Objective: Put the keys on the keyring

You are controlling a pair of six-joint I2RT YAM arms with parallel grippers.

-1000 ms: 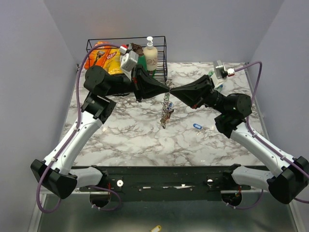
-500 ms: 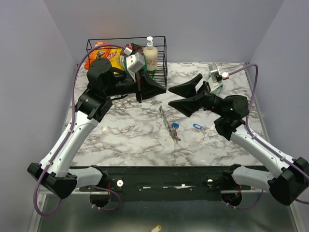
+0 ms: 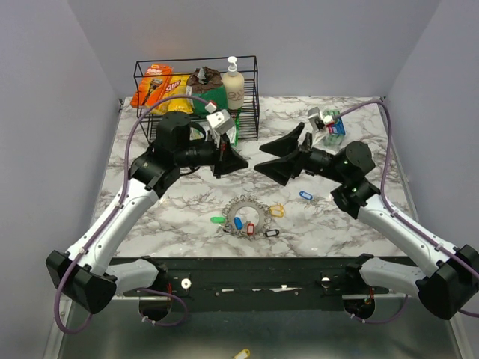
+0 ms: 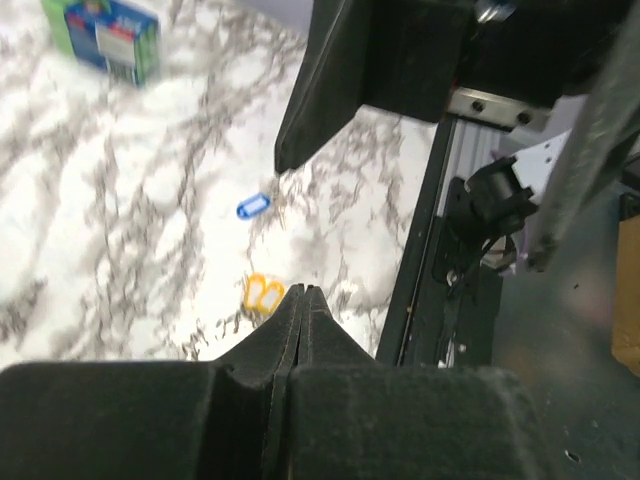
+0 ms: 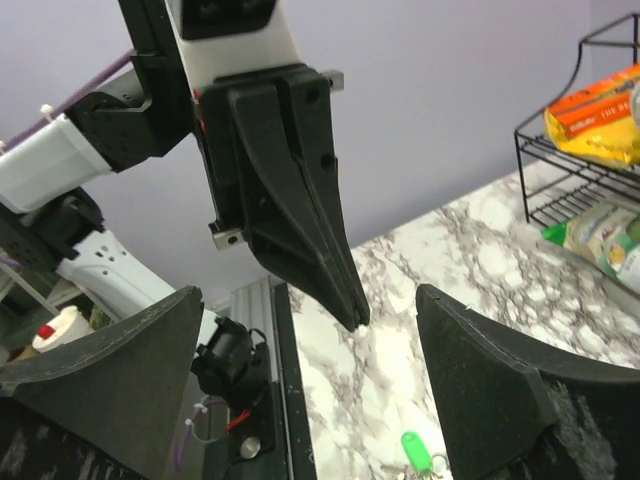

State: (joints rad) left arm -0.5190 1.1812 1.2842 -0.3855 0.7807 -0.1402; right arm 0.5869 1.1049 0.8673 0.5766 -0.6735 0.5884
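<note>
The keyring (image 3: 244, 201) lies flat on the marble table near the front, with keys on it: a green tag (image 3: 218, 220), a blue tag (image 3: 238, 222), a red tag (image 3: 251, 229) and a yellow tag (image 3: 278, 210). One more blue-tagged key (image 3: 304, 195) lies loose to its right. My left gripper (image 3: 245, 164) hovers above and behind the ring, shut on nothing; its pressed fingertips (image 4: 302, 291) show over the yellow tag (image 4: 263, 294). Facing it, my right gripper (image 3: 258, 158) stands open and empty, and the left gripper's tip hangs just short of its fingers (image 5: 490, 380).
A black wire rack (image 3: 251, 90) with snack bags and a soap bottle (image 3: 233, 82) stands at the back. A blue-green box (image 3: 334, 123) sits at the back right behind the right arm. The table's front edge and black rail (image 3: 254, 273) lie just below the ring.
The right gripper has opened and the ring with its keys has dropped from between the two grippers onto the table. Both grippers have swung lower.
</note>
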